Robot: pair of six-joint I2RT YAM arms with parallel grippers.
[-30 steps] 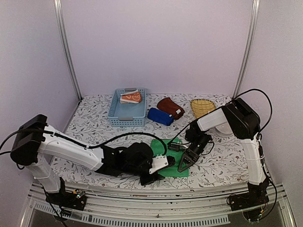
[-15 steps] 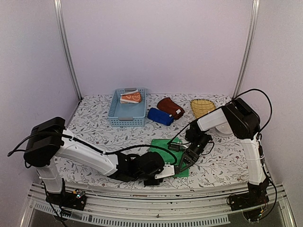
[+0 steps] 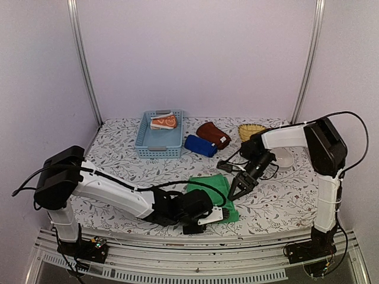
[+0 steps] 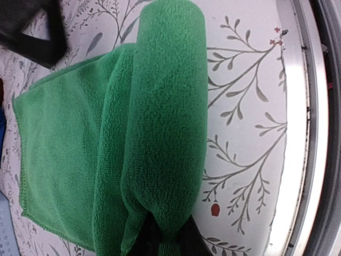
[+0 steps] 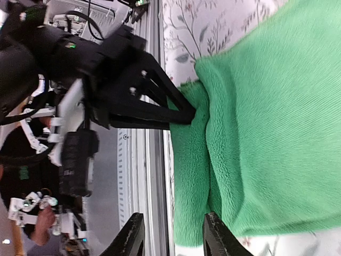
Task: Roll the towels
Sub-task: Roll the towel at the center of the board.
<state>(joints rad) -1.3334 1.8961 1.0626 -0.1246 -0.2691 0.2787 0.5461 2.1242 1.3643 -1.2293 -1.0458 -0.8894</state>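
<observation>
Cloth of the green towel looks soft, light, likely springy; it lies half rolled at the near edge of the bench. Left fingers pinch the roll's end, probably a good hold. Right fingers stand apart above, empty.

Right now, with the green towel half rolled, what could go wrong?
1. The left gripper pinches the green towel at only one end of its rolled fold, and the right gripper hangs open off the cloth: the far end may unroll or skew.
2. The fold lies close to the table's near rail: a push that way could drag cloth over the edge.
</observation>
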